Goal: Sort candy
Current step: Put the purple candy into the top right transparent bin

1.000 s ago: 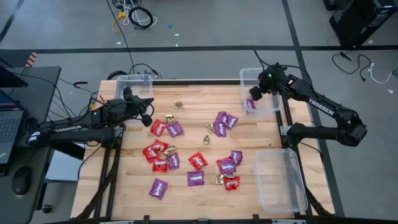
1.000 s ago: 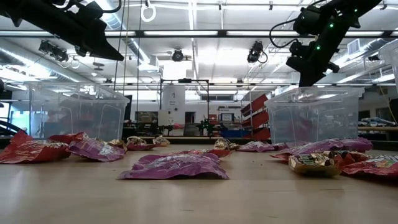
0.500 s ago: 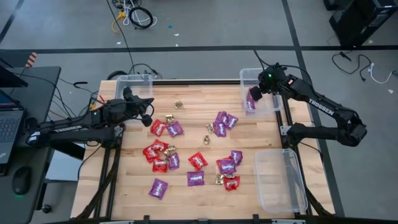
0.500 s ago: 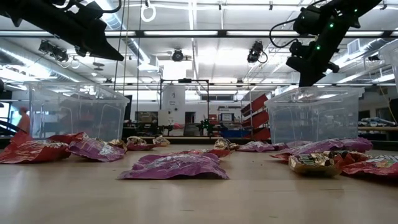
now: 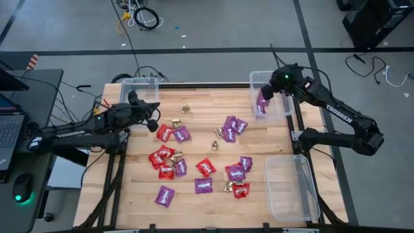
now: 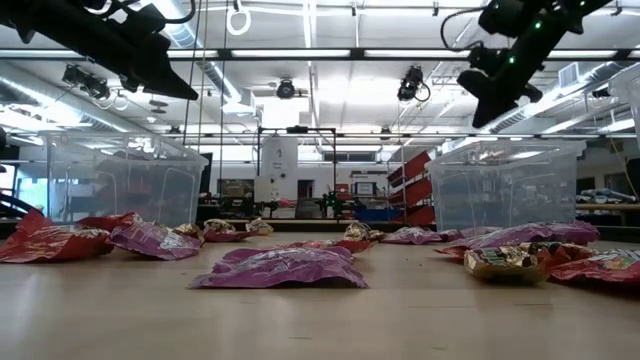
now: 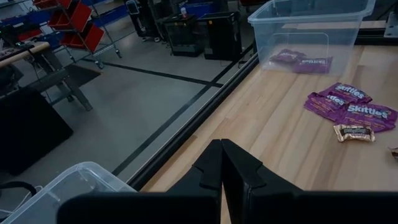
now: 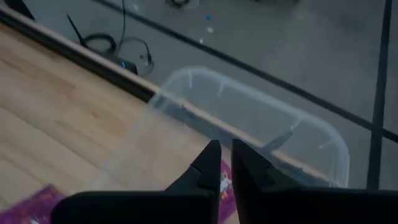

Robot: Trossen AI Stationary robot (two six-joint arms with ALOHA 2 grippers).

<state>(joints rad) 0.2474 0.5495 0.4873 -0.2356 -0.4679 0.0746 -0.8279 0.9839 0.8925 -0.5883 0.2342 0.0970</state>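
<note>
Purple packets [image 5: 261, 107] already lay in the clear bin [image 5: 253, 79] at the upper right of the high view, and they were the only candy sorted. The right gripper [image 5: 266, 94] hung above that bin with its fingers nearly together and nothing between them. Most of the candy was loose on the wooden table [image 5: 200, 107]: red packets [image 5: 163, 133], purple ones and gold foil pieces [image 5: 185, 109]. The left gripper [image 5: 154, 118] waited at centre left, fully closed and empty. The other two bins looked empty.

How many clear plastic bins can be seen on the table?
3: one bin at the far left corner, one bin at the far right corner holding purple packets, and one bin at the near right edge.
</note>
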